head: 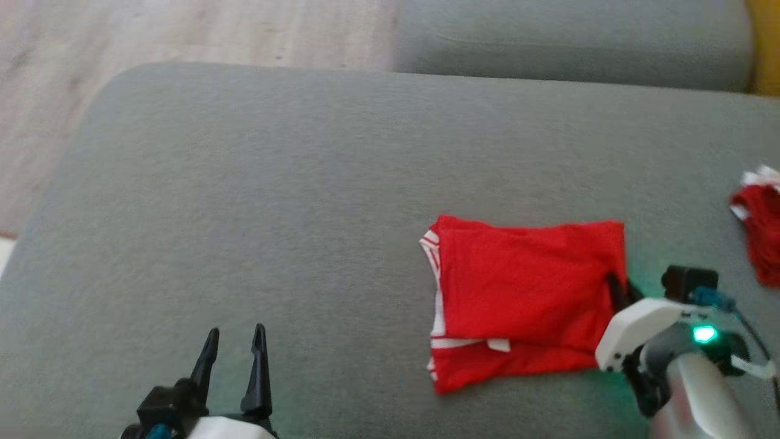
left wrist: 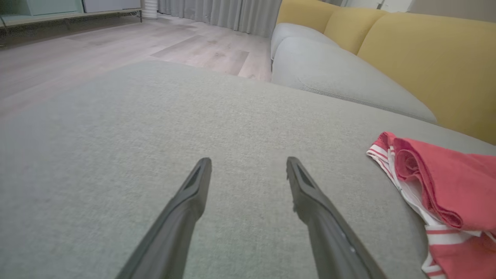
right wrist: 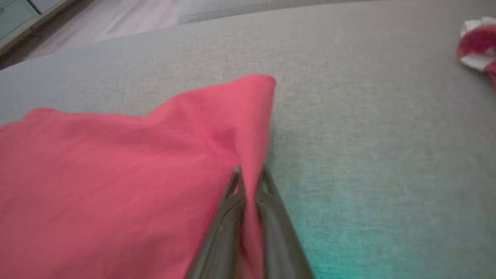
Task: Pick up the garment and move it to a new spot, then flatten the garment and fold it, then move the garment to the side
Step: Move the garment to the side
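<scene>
Fabric is the worry at this point: the folded red garment with white striped trim [head: 524, 292] lies on the grey upholstered cushion [head: 274, 201], toward four o'clock in the head view. The right pincer [right wrist: 250, 174] is pressed together on its three o'clock edge, a thin ridge of cloth pinched between the dark fingers. The left pincer [head: 234, 341] sits spread and empty near seven o'clock, well apart from the cloth. With one grip point, I'd judge that dragging it sideways could peel the top layer off and undo the fold; the loose trimmed edge at the garment's nine o'clock looks likeliest to trail. A crumpled red-and-white bundle [head: 758, 225] at three o'clock may get bumped.
</scene>
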{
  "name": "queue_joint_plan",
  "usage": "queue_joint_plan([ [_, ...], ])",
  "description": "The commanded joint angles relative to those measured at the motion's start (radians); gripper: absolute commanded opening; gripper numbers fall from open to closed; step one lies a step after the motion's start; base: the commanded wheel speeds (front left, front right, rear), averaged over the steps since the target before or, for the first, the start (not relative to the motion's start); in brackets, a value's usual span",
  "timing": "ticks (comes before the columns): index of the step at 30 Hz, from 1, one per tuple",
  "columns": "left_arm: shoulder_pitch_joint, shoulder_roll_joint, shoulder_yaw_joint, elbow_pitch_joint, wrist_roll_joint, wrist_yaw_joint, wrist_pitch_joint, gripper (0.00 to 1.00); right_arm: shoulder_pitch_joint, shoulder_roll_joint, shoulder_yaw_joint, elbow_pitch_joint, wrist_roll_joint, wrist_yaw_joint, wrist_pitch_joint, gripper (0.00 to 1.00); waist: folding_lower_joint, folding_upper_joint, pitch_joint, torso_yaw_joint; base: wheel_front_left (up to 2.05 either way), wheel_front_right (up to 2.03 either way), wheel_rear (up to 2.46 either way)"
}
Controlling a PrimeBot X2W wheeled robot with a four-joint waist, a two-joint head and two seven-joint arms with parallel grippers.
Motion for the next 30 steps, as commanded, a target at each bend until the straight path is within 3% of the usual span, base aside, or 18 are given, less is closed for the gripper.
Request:
queue_joint_plan([
  [1, -0.054, -0.002, 0.047, -0.036, 0.015, -0.001, -0.012, 1.00, -0.052, -0.009, -0.004, -0.054, -0.030, 0.007, -0.009, 0.00, -0.0001, 0.0000, 0.025, -0.091, 0.00, 0.00, 0.00],
  [11, -0.100, 0.003, 0.056, -0.056, 0.045, -0.010, -0.011, 1.00, -0.065, -0.012, -0.056, -0.265, -0.119, 0.007, 0.045, 0.00, -0.0001, 0.0000, 0.097, -0.369, 0.00, 0.00, 0.00],
  [17, -0.142, 0.004, 0.041, -0.042, 0.057, -0.022, 0.000, 1.00, -0.074, -0.011, -0.019, -0.346, -0.106, 0.007, 0.081, 0.00, -0.0001, 0.0000, 0.115, -0.476, 0.00, 0.00, 0.00],
  [23, -0.148, 0.000, 0.029, -0.022, 0.055, -0.030, 0.002, 1.00, -0.102, -0.010, 0.019, -0.358, -0.103, 0.007, 0.091, 0.00, -0.0001, 0.0000, 0.099, -0.473, 0.00, 0.00, 0.00],
  [30, -0.125, -0.003, 0.030, -0.013, 0.046, -0.025, 0.000, 1.00, -0.203, -0.024, 0.056, -0.329, -0.062, 0.007, 0.129, 0.00, -0.0001, 0.0000, 0.068, -0.412, 0.00, 0.00, 0.00],
])
